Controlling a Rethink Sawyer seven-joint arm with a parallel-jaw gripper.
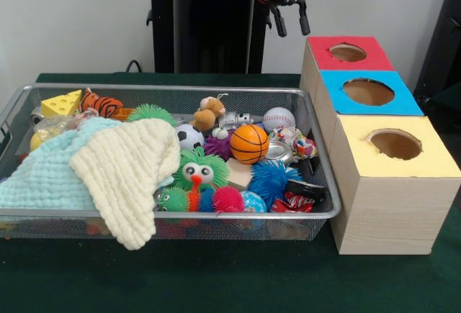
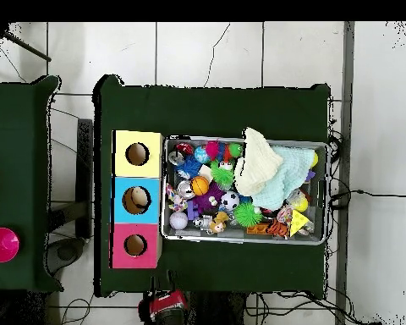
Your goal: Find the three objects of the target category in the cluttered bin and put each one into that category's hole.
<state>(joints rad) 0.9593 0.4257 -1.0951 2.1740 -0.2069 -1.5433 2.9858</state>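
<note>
The silver wire-mesh bin (image 1: 180,88) lies on the green table, full of toys; it also shows in the overhead view (image 2: 244,241). A brown plush animal with a tan face (image 1: 209,112) sits at the bin's far side (image 2: 216,223). An orange striped plush tiger (image 1: 101,103) lies at the far left (image 2: 278,227). I see no third plush. The red-topped hole (image 1: 348,52) is farthest back in the box row (image 2: 135,245). My gripper (image 1: 290,21) hangs open and empty above the table's far edge, behind the bin and left of the red hole (image 2: 167,305).
A cream cloth (image 1: 126,169) and a pale mint cloth (image 1: 43,176) cover the bin's left half. A toy basketball (image 1: 249,143), baseball (image 1: 279,119), soccer ball (image 1: 189,137), spiky balls and a yellow cheese wedge (image 1: 62,103) fill the rest. Blue (image 1: 368,91) and yellow (image 1: 395,144) holes adjoin the red.
</note>
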